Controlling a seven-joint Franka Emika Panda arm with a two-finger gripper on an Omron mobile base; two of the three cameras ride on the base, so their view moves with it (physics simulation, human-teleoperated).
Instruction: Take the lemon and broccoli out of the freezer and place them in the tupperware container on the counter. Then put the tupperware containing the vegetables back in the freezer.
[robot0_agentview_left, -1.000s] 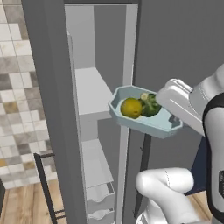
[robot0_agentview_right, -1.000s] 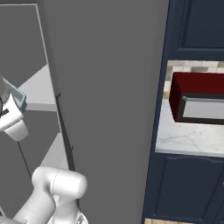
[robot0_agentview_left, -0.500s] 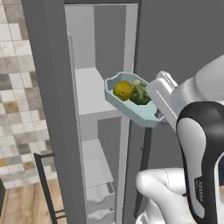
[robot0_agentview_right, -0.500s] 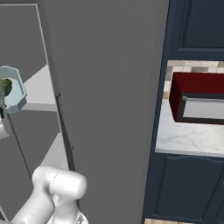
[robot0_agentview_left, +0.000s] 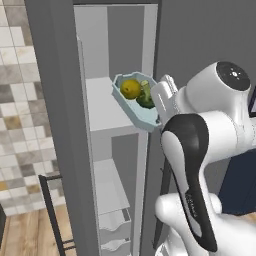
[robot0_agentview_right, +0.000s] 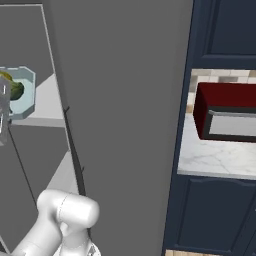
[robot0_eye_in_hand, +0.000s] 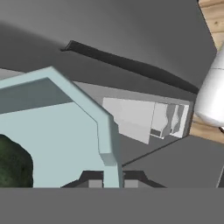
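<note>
At the freezer mouth: tupperware container held tilted over the white shelf.
Contents: lemon and broccoli inside.
Gripper: pinched shut on the container's rim.
Risk: more tilt could roll the lemon out; the rim may catch the door frame.

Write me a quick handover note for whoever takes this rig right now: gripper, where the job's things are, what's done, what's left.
Gripper: shut on the rim of the tupperware container, holding it up at the open freezer.
Lemon and broccoli: both inside the container.
Container: in the air at the front edge of the upper white shelf, tilted, apparently not yet resting on it.
Counter: off to the right, beside the freezer.
Done: both items packed, container carried to the freezer.
Left: slide the container onto the shelf, level it, release, withdraw.
</note>
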